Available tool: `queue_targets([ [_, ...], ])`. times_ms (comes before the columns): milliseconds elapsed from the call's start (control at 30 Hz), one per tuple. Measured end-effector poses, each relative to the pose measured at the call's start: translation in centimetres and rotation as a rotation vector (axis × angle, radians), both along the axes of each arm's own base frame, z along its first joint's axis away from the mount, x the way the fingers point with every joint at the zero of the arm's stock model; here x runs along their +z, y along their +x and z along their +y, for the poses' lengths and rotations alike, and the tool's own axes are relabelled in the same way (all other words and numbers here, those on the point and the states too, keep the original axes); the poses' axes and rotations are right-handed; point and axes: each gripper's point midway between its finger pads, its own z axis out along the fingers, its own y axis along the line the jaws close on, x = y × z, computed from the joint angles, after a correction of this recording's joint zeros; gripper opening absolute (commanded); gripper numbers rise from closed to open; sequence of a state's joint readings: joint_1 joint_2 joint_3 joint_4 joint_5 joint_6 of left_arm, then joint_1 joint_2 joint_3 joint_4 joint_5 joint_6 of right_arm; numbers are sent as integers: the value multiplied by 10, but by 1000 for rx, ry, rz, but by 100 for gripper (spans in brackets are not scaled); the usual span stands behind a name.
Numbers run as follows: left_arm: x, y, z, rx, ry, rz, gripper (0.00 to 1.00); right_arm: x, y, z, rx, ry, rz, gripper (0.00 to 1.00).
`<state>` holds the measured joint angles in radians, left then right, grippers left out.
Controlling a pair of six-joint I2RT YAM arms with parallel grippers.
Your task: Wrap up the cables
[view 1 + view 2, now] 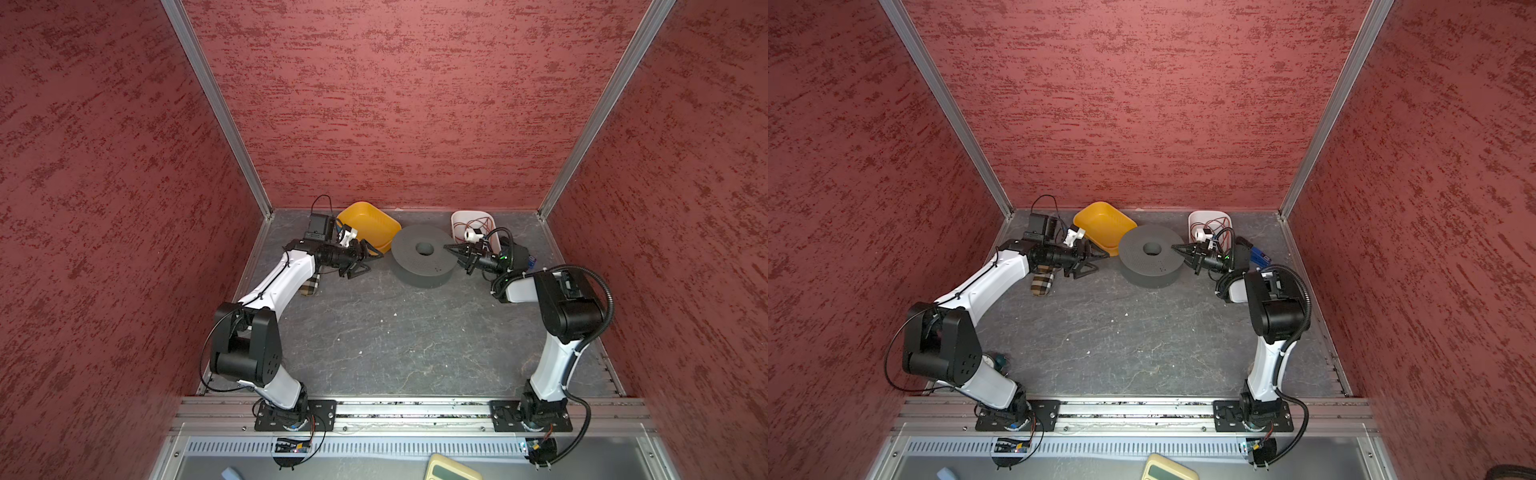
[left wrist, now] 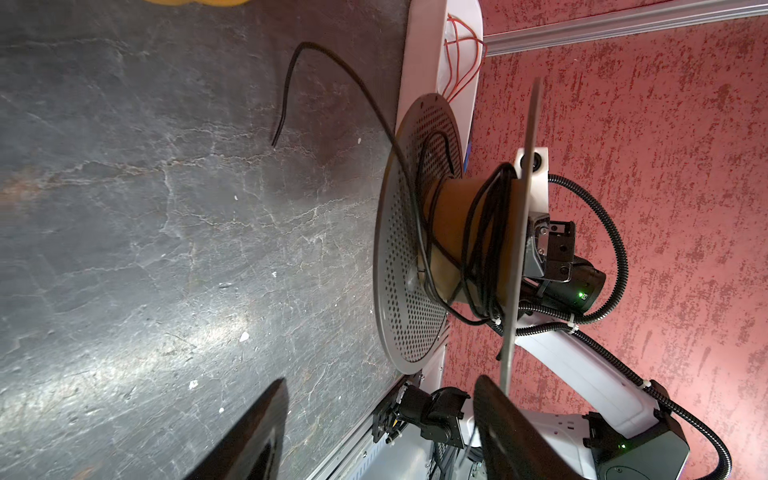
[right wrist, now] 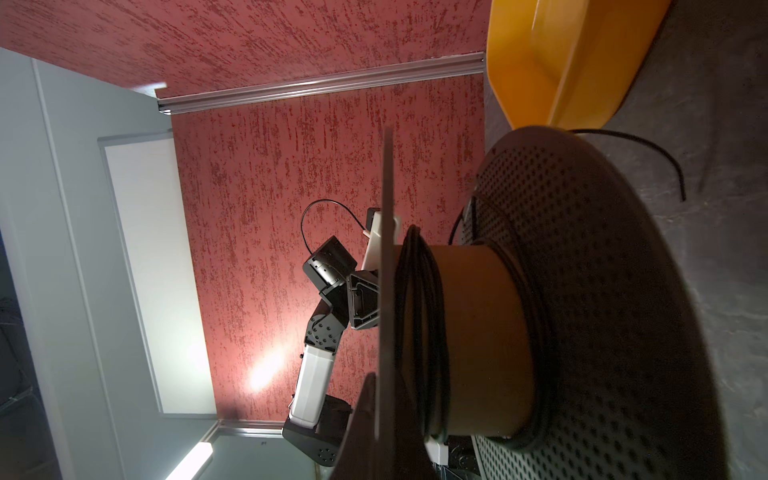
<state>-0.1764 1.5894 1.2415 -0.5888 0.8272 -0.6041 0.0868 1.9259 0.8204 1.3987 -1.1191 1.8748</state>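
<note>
Grey table point(image 1: 374, 332): cables point(image 2: 283, 104) trail a loose end toward yellow bowl point(image 1: 368, 224), nearer your spread left gripper point(image 1: 373, 263); right gripper point(image 1: 449, 247) pinches spool point(image 1: 407, 259) rim

Top views evenly bright; right wrist view dim, glare on wall point(image 3: 262, 370).
</note>
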Motion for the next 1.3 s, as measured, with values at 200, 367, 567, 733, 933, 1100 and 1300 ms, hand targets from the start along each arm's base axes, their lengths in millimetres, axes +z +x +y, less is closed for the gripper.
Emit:
queue_targets([
  [200, -7, 0, 4, 17, 23, 21, 68, -22, -7, -1, -4, -19, 41, 0],
  [367, -22, 3, 6, 34, 47, 63, 66, -40, -10, -1, -7, -29, 81, 0],
  [567, -46, 6, 5, 50, 64, 141, 63, -64, -16, 2, -3, -37, 143, 0],
  [733, -76, 1, -3, 50, 108, 230, 63, -73, -21, 1, -5, -43, 162, 0],
  [933, -98, -17, -14, 44, 154, 301, 62, -83, -28, 1, -10, -62, 163, 0],
  [1100, -108, -26, -23, 45, 174, 334, 62, -95, -30, 0, -18, -94, 170, 0],
  [1300, -113, -24, -23, 68, 187, 346, 61, -108, -30, -1, -32, -143, 174, 0],
])
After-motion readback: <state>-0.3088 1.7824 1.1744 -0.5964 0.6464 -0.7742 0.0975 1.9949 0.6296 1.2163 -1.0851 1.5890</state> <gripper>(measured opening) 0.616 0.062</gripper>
